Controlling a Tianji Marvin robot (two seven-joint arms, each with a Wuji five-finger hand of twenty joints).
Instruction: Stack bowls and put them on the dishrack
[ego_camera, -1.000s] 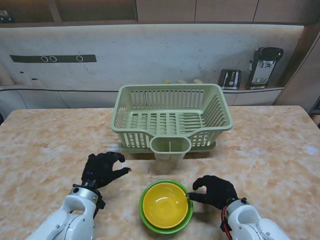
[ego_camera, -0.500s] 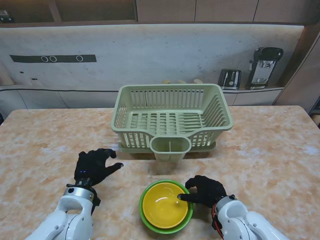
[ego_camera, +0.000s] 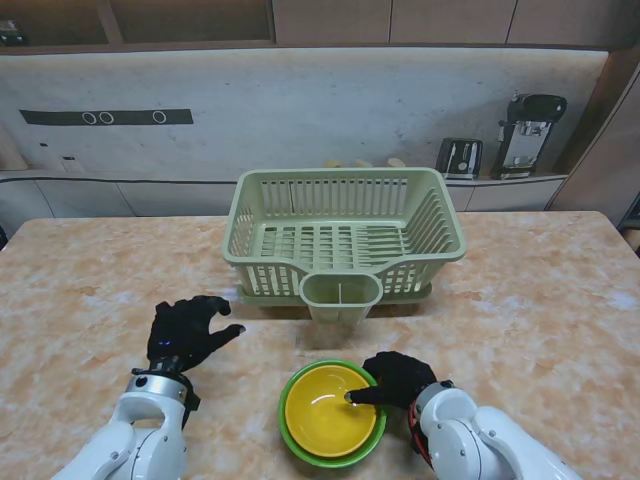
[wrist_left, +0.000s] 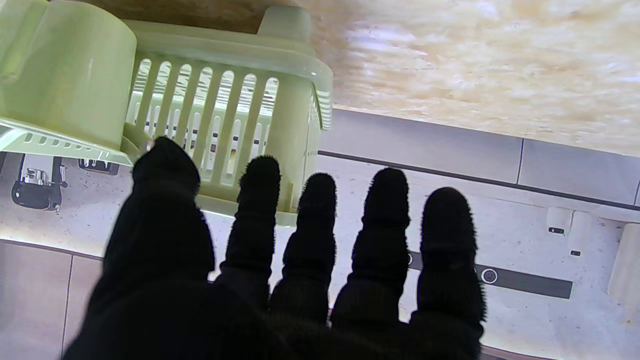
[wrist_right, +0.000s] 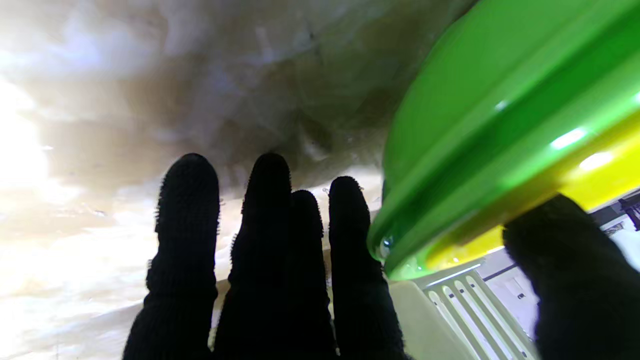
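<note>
A yellow bowl (ego_camera: 325, 412) sits nested inside a green bowl (ego_camera: 284, 418) on the table near me, in front of the pale green dishrack (ego_camera: 340, 180). My right hand (ego_camera: 398, 378) is at the bowls' right rim. Its thumb (wrist_right: 575, 265) reaches over the yellow bowl (wrist_right: 600, 170), while its other fingers (wrist_right: 270, 225) stretch straight along the outside of the green bowl (wrist_right: 475, 130); they are not closed on it. My left hand (ego_camera: 185, 332) rests open to the left of the bowls, fingers (wrist_left: 315, 220) spread, pointing at the dishrack (wrist_left: 225, 115).
The dishrack has a cutlery cup (ego_camera: 340, 300) on its front, just beyond the bowls. A toaster (ego_camera: 459, 157) and a coffee machine (ego_camera: 528, 130) stand on the counter behind the table. Marbled tabletop (ego_camera: 540, 310) stretches on both sides.
My right hand has slid left onto the bowls' rim, its thumb now inside the yellow bowl. My left hand barely moved, just slightly to the left, away from the bowls.
</note>
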